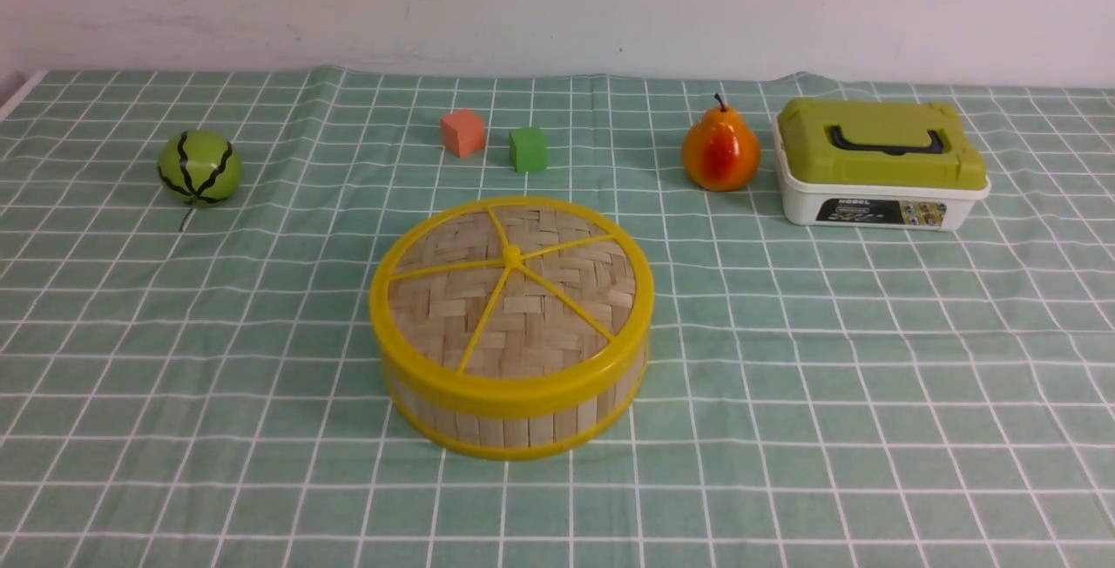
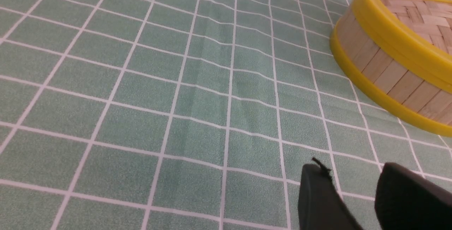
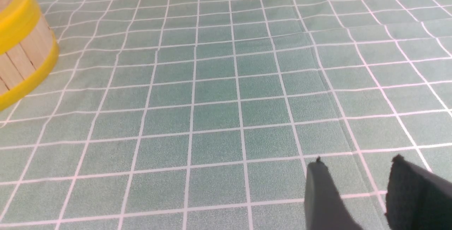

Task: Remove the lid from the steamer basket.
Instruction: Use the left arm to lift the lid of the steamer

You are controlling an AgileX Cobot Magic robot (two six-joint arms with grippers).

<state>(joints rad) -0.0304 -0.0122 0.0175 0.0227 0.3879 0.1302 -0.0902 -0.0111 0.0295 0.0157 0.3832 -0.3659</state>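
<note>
We note lid [image 1: 511, 289] seated on steamer basket [image 1: 514, 424], pear [image 1: 720, 150] at two o'clock from it. Left gripper [image 2: 353, 169] and right gripper [image 3: 358, 162] gape empty above cloth [image 2: 141, 117].

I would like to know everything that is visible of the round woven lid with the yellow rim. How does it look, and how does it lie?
The flat round woven-bamboo lid with a thick yellow plastic rim has five thin yellow spokes that meet at a small centre knob. The weave looks pale, with no visible damage. It lies level and closed on the round bamboo-slat steamer basket, near the middle of the green checked tablecloth. Only the basket touches it.
</note>
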